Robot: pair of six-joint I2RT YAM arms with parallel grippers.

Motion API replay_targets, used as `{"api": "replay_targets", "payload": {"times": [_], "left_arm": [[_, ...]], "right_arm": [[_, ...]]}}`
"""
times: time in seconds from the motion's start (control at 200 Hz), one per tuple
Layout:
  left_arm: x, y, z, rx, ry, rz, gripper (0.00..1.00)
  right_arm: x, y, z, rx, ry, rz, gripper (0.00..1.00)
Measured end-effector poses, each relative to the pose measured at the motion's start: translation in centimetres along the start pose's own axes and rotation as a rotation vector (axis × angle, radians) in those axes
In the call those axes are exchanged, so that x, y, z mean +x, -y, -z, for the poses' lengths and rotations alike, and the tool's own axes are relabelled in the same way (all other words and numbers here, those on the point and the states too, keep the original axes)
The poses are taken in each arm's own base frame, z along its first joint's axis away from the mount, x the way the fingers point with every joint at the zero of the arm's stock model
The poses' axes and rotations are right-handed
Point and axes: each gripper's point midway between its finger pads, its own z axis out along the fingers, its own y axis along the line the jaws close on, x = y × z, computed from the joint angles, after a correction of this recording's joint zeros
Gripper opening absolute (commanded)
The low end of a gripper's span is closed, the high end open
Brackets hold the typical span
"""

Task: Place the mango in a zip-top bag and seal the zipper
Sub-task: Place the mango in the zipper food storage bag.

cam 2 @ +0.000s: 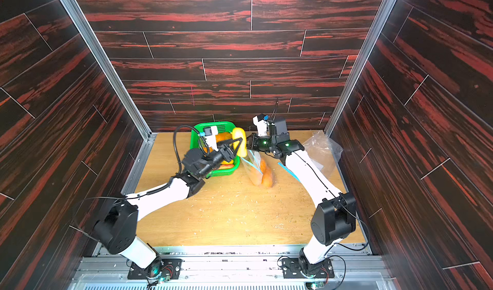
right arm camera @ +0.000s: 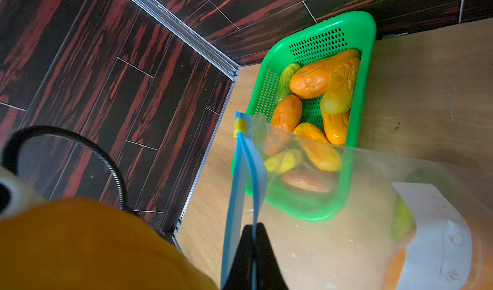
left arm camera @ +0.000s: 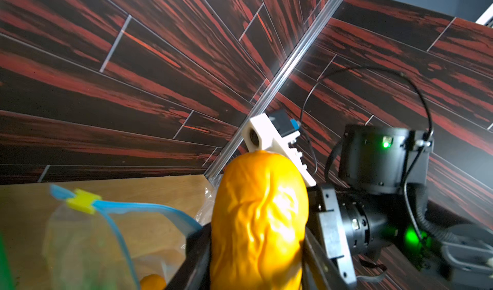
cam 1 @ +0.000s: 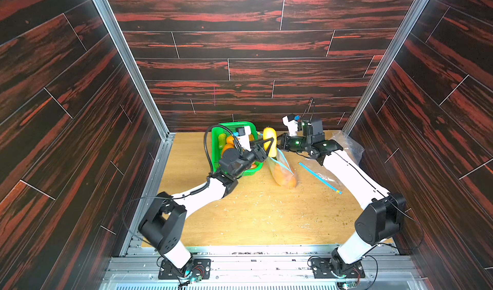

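The left gripper (cam 1: 270, 146) is holding the mango (cam 1: 268, 134) just above the bag (cam 1: 284, 172), ready for dropping in. The right gripper (right arm camera: 253, 228) is pinching the bag's blue rim, lifting its mouth.

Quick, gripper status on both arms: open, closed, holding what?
Left gripper: closed on the yellow mango.
Right gripper: shut, pinching the blue zipper edge of the zip-top bag.
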Motion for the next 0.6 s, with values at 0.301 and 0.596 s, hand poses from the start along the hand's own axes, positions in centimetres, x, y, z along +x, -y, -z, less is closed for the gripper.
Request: {"api": "replay_targets", "payload": {"times": [0.301, 0.596], "left_arm": [[-0.1, -0.5, -0.2, 0.013, 0.086, -0.054, 0.0], [1.1, -0.9, -0.5, -0.02, 0.079, -0.15, 0.5]], "right_arm": [[-0.6, -0.3, 0.9, 0.005, 0.024, -0.037, 0.0], [-1.8, -0.1, 1.6, 0.037, 0.059, -0.068, 0.0]]}}
